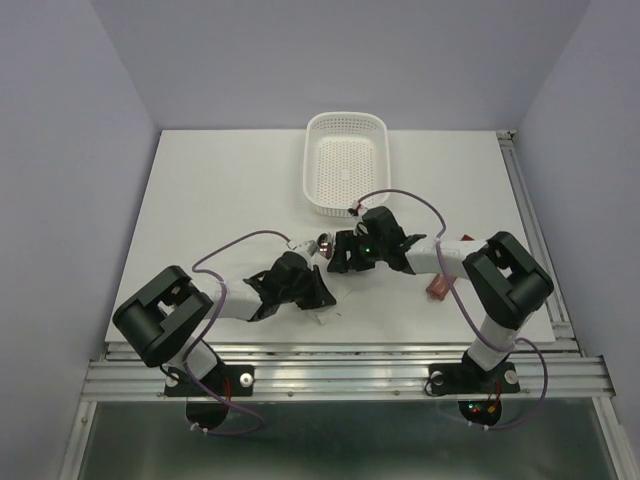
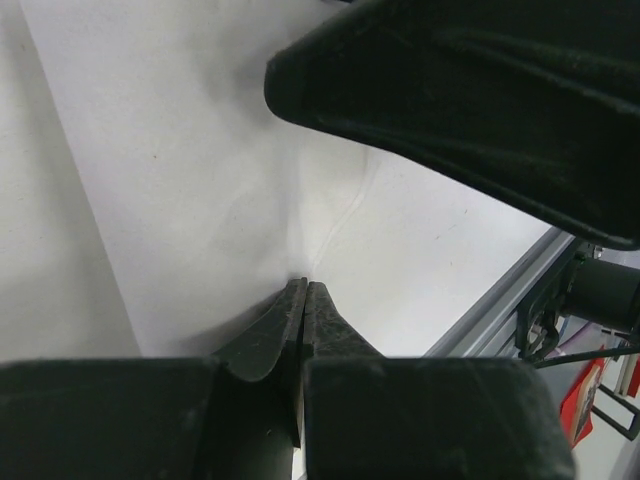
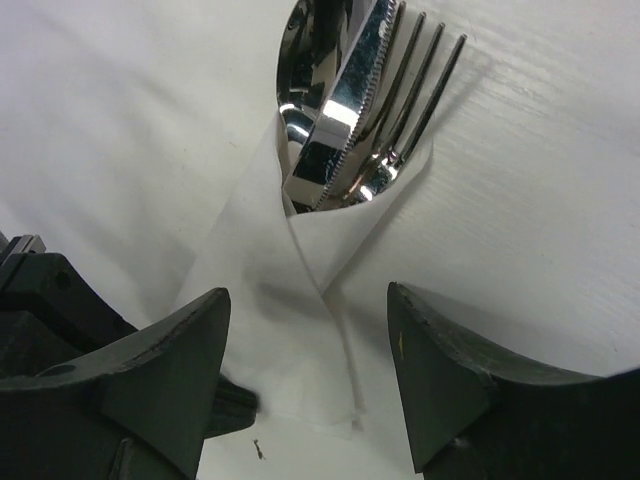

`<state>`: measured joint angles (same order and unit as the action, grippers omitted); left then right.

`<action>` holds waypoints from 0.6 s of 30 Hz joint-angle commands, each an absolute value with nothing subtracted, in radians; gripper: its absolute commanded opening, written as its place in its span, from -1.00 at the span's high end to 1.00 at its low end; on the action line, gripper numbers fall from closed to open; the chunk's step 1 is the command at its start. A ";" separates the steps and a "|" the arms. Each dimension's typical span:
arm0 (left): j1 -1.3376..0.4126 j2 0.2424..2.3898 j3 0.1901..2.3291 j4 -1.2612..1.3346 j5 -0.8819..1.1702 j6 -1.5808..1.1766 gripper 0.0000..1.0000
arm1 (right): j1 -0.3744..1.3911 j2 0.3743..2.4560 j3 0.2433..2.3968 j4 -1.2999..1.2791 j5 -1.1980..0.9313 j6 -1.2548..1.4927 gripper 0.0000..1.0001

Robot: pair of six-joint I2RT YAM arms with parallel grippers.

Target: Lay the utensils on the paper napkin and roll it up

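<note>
At centre, the utensils [image 3: 350, 110] lie wrapped in the paper napkin [image 3: 290, 290], their metal ends protruding from its folded mouth. The right claw [image 3: 308, 300] stands apart, astride the bundle. The left claw [image 2: 303, 292] is pressed together at a crease; whether it nips paper is unclear. All rest on the tabletop [image 1: 200, 200]. Placement appears done; rolling seems well advanced, a flat flap remaining.

The white table [image 1: 200, 220] fills the middle of the top view. A white perforated basket [image 1: 345, 170] stands at its upper centre. Near the middle lies a napkin [image 3: 300, 300] wrapped around a spoon [image 3: 305, 50], knife [image 3: 352, 100] and fork [image 3: 378, 165], their heads sticking out. A small reddish thing [image 1: 437, 288] lies at the right.
</note>
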<state>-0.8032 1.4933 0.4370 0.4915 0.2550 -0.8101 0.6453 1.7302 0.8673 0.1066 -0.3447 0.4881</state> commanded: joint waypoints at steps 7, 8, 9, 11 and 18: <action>-0.804 1.448 0.382 0.436 0.244 -0.793 0.85 | 0.641 1.807 0.913 0.155 -0.368 0.440 -0.30; -0.802 1.439 0.380 0.433 0.241 -0.793 0.85 | 0.641 1.806 0.908 0.161 -0.368 0.446 -0.29; -0.802 1.439 0.379 0.431 0.239 -0.793 0.85 | 0.641 1.802 0.899 0.169 -0.368 0.454 -0.29; -0.799 1.434 0.373 0.429 0.236 -0.793 0.85 | 0.641 1.801 0.876 0.202 -0.377 0.480 -0.26; -0.795 1.443 0.368 0.428 0.233 -0.792 0.85 | 0.657 1.818 0.856 0.215 -0.371 0.546 -0.15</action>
<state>-0.8005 1.4513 0.3965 0.4881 0.2539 -0.8108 0.6449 1.7908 0.8776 0.2142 -0.3794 0.5083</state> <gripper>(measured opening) 0.090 0.584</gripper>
